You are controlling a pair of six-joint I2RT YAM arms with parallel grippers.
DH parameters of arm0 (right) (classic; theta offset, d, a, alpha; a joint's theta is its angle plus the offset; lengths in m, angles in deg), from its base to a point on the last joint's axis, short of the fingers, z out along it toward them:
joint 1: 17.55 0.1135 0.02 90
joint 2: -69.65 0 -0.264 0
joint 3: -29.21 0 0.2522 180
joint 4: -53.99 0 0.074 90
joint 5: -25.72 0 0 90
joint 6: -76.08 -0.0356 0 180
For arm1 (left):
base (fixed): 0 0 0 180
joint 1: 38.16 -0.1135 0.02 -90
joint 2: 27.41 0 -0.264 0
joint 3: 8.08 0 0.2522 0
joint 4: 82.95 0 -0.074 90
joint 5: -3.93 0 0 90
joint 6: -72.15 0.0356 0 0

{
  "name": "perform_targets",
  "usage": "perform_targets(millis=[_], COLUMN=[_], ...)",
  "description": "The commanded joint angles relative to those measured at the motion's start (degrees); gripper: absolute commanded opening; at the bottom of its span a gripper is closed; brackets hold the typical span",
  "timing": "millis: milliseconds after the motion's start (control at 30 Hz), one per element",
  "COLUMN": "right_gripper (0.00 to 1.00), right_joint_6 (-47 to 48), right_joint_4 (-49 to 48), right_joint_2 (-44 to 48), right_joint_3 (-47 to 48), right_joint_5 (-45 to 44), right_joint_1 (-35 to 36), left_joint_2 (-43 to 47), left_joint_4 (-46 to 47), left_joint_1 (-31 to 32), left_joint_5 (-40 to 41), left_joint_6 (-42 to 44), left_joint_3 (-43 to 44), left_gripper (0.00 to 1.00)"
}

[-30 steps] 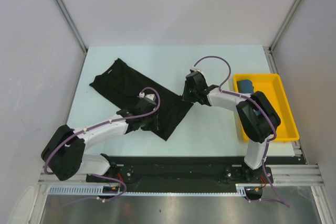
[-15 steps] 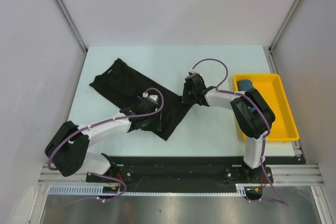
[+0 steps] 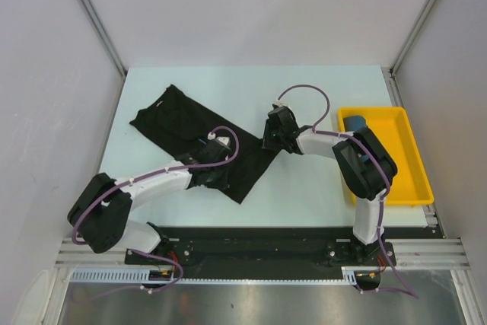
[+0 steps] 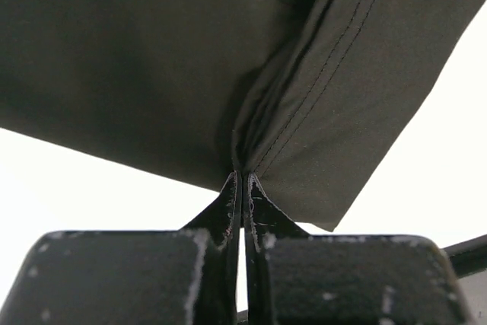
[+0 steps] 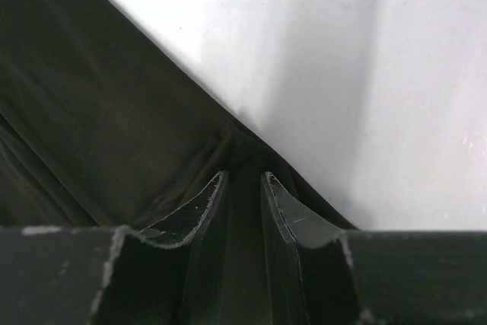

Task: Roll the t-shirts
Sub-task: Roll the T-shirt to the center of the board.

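We show the black t-shirt (image 3: 186, 129) lying as a folded strip aslant the table (image 3: 327, 89), its near end clenched by the left gripper (image 4: 242, 180) and its edge under the still part-open right gripper (image 5: 243, 182), so we judge rolling must begin next, both turning together.

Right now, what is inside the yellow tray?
A teal-blue t-shirt lies at the far end of the yellow tray. The right arm covers its left side; what lies there is hidden.
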Motion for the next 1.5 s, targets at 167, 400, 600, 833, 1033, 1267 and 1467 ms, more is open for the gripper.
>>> perform_targets(millis=[167,400,600,833,1033,1267,1467], right_gripper=[0.29,0.42,0.29,0.04,0.04,0.04,0.18], right_joint_6=[2.5,4.5,2.7,-1.7,-3.2,-3.2,-3.4], right_joint_4=[0.8,5.0,9.3,10.4,7.2,6.7,5.6], right_joint_2=[-0.5,8.2,11.8,10.0,14.5,15.9,16.1], right_joint_3=[-0.2,-0.1,-0.2,-2.0,-8.3,-10.3,-10.8], right_joint_5=[-1.2,-5.1,-7.8,-5.1,-3.1,-2.9,-1.9], right_joint_1=[-0.7,1.7,5.3,4.6,0.4,-0.3,-1.1], left_joint_2=[1.7,5.2,7.6,0.4,-7.3,-16.4,-18.8], left_joint_4=[-0.7,-3.8,-5.0,5.0,13.2,19.2,20.0], left_joint_1=[-2.5,-2.9,-2.8,-1.6,-1.0,-0.8,-0.9], left_joint_5=[0.4,-2.5,-5.9,-12.2,-12.9,-10.8,-9.0], left_joint_6=[0.5,2.9,2.6,-1.7,-3.6,-3.0,-2.0], left_joint_3=[-1.5,2.5,10.5,12.5,11.4,8.9,6.8], left_gripper=[0.0,0.5,0.42,0.0,0.0,0.0,0.0])
